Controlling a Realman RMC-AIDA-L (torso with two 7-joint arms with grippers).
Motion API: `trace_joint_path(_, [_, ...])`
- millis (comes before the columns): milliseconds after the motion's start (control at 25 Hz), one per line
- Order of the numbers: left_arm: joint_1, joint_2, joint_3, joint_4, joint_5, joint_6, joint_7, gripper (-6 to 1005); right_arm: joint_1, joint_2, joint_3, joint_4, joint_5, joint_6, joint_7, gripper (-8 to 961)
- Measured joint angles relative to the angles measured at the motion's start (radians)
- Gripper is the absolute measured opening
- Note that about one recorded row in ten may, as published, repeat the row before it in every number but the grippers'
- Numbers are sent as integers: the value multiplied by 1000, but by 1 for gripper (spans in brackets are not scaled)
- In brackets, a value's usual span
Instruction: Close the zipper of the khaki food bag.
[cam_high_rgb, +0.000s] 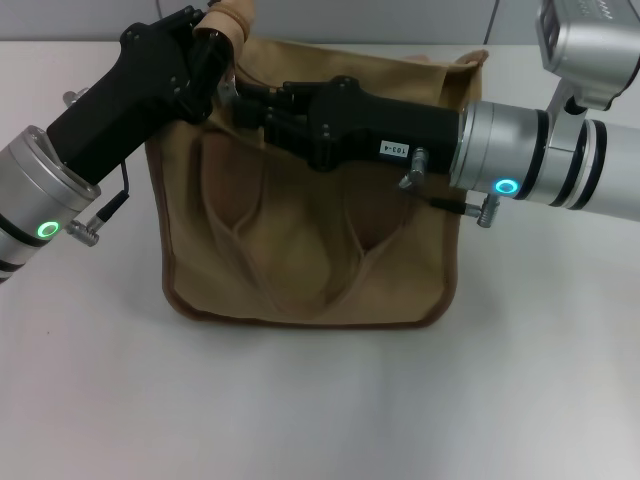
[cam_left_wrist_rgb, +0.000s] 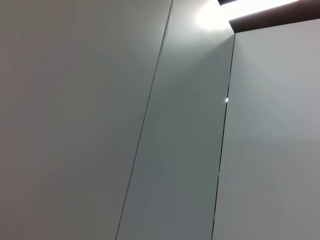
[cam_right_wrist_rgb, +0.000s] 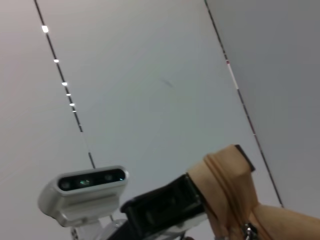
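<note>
khaki food bag (cam_high_rgb: 300, 240) between both hands

The khaki food bag (cam_high_rgb: 310, 250) is plain tan canvas with darker brown trim along its bottom edge, and it lies on a white desk (cam_high_rgb: 320, 410). Both arms are silver with glowing green and blue rings, ending in the black left hand (cam_high_rgb: 205, 45) and the black right hand (cam_high_rgb: 262, 105). A small silver pull (cam_right_wrist_rgb: 247, 230) shows on the tan zipper.

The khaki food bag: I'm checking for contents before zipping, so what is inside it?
Nothing inside shows. The khaki food bag faces the head camera with its front panel, and the right gripper and left gripper cover its top edge, hiding the opening and zipper.
</note>
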Motion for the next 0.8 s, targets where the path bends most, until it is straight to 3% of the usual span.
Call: trace_joint_path(800, [-3, 0, 0, 0, 0, -2, 0, 20, -19, -1, 2, 8, 17, -5, -76, 274])
